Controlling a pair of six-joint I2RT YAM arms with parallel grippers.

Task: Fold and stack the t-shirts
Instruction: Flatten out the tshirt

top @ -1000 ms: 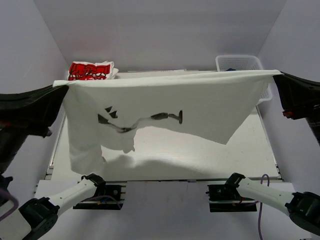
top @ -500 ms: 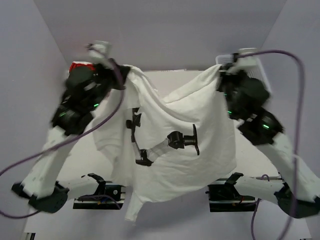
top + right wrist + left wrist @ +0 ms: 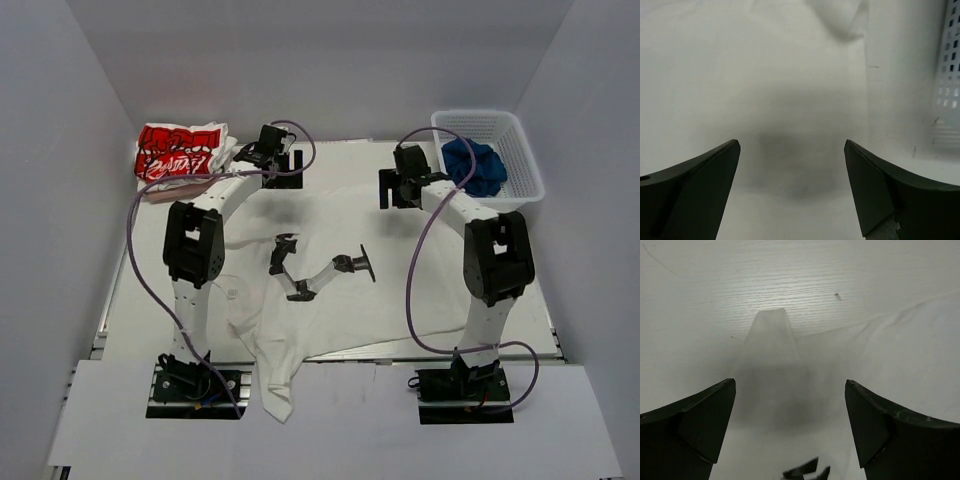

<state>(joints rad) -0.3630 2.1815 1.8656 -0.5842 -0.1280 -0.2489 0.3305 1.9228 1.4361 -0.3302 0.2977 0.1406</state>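
Laying-out step: white shirt lies spread on the tabletop, red-printed shirt folded far left. Left gripper and right gripper: jaws open, empty. Next, you must grip one side edge to fold

The left arm and right arm are made of white links joined by boxy black housings. Each stands on a black base at the worktop's near edge. A thin purple cable trails beside each. The left gripper and right gripper have dark, matte, wedge-shaped fingers.
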